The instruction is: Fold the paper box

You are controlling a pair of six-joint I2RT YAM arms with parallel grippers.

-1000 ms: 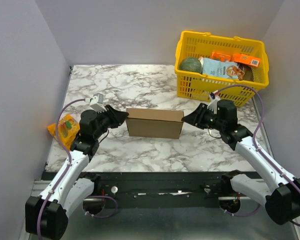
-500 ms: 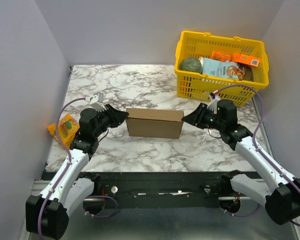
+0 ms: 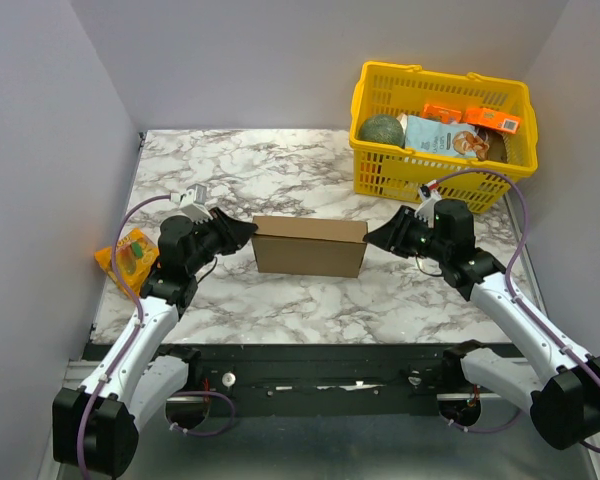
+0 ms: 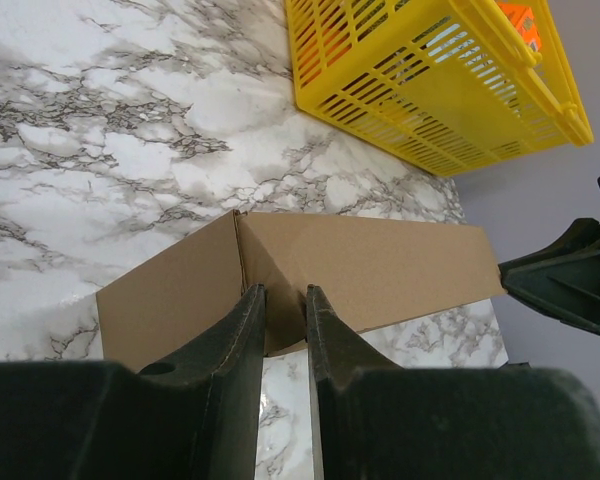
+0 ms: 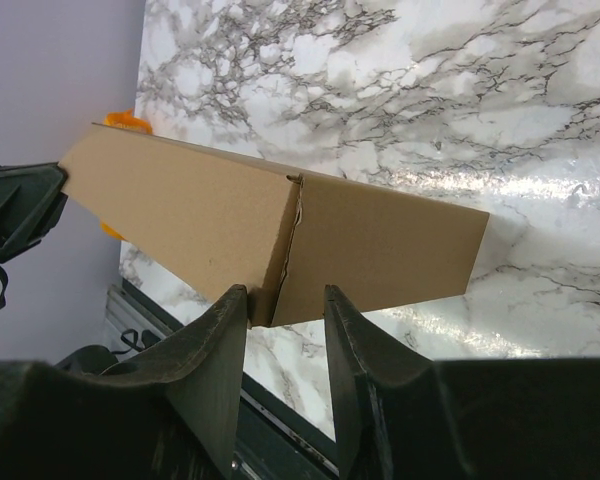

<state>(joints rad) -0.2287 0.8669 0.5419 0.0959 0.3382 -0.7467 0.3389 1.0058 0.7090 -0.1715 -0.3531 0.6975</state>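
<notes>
The paper box point(image 3: 310, 248) is a plain brown cardboard box, folded up and standing lengthwise in the middle of the marble table. My left gripper point(image 3: 248, 232) is at its left end and my right gripper point(image 3: 372, 238) at its right end. In the left wrist view the left gripper point(image 4: 282, 292) has a narrow gap, its tips against the box point(image 4: 380, 265) end wall. In the right wrist view the right gripper point(image 5: 285, 292) stands wider, its tips on either side of a corner edge of the box point(image 5: 180, 210). They hold the box between them.
A yellow plastic basket point(image 3: 380, 175) with groceries stands at the back right, close behind my right arm. An orange snack packet point(image 3: 130, 258) lies at the table's left edge beside my left arm. The table's front edge runs well in front of the box.
</notes>
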